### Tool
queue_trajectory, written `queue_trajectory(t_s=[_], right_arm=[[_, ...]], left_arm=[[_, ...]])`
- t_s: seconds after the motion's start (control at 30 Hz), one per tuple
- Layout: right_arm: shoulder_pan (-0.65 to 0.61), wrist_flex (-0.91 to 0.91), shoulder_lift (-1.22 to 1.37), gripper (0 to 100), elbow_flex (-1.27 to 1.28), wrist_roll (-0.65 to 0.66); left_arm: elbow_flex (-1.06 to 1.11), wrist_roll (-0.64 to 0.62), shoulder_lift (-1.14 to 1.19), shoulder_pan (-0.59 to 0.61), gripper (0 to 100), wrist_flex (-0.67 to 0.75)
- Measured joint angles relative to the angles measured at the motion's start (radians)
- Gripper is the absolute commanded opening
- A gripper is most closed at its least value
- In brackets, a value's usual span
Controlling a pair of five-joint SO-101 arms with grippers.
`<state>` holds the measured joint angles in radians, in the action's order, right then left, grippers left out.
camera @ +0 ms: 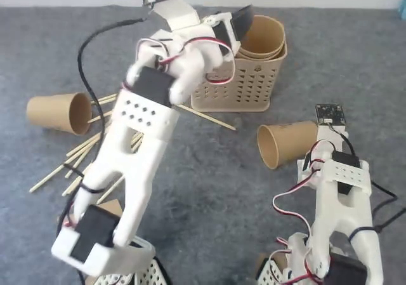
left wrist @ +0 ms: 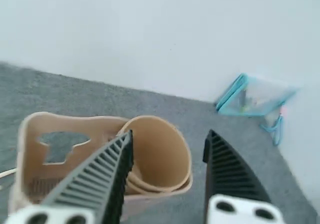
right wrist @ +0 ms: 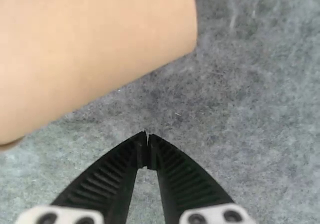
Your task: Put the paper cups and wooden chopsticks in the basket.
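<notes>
Hovering over the basket [camera: 238,88] with the left gripper [left wrist: 169,136], jaws spread wide and gripping nothing, directly above the basket's right end. Showing nested paper cups [camera: 263,37] standing upright in that right end, with the basket's left end bare down to its slotted floor.

Resting the right gripper [right wrist: 147,134] low over the grey carpet [camera: 209,190], right of the basket and nearer the arm bases, jaws pressed together on nothing. Showing a second paper cup [camera: 285,142] lying on its side just beyond those closed tips, near but apart, below and right of the basket.

Showing a third paper cup [camera: 60,112] lying on its side well left of the basket, mouth turned toward it. Showing loose wooden chopsticks [camera: 89,152] scattered left of the basket, and one chopstick [camera: 206,117] lying just beside the basket's front wall.
</notes>
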<state>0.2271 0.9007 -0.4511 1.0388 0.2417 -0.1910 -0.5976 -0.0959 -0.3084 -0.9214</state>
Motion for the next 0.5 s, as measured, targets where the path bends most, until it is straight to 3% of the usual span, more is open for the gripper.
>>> queue_trajectory(t_s=[0.33,0.5], right_arm=[[0.000,0.000,0.000,0.9,0.000,0.000],[0.000,0.000,0.000,0.9,0.000,0.000]], left_arm=[[-0.124,0.278,-0.327,0.256,22,-0.707],[0.072,0.413,-0.540,0.526,22,-0.796]])
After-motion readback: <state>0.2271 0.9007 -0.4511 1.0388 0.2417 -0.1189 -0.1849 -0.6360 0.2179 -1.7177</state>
